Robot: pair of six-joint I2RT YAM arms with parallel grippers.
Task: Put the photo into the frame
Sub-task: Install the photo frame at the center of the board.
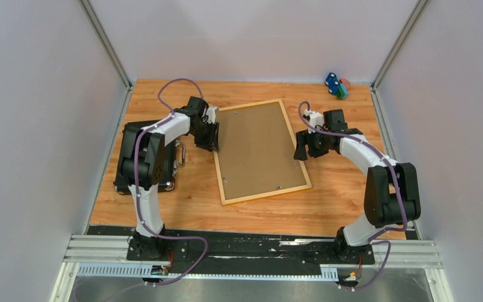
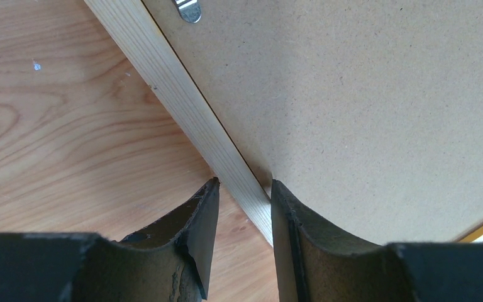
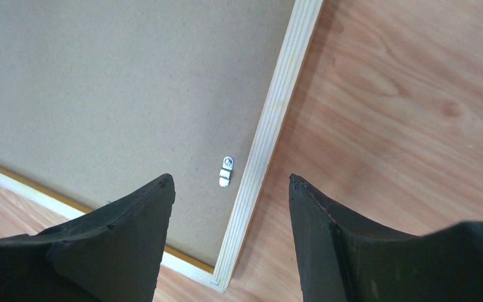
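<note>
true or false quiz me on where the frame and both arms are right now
1. The frame lies flat on the table with a brown backing board filling it. True.
2. The right jaws are clamped on the frame's rail. False: the right gripper hangs open above the right rail, near a small metal clip, and holds nothing.
3. The left gripper has one jaw on each side of the frame's left rail. True.
4. The photo lies on the table beside the frame. False: no photo shows in any view.
5. A small blue and green object sits at the far right corner. True.
</note>
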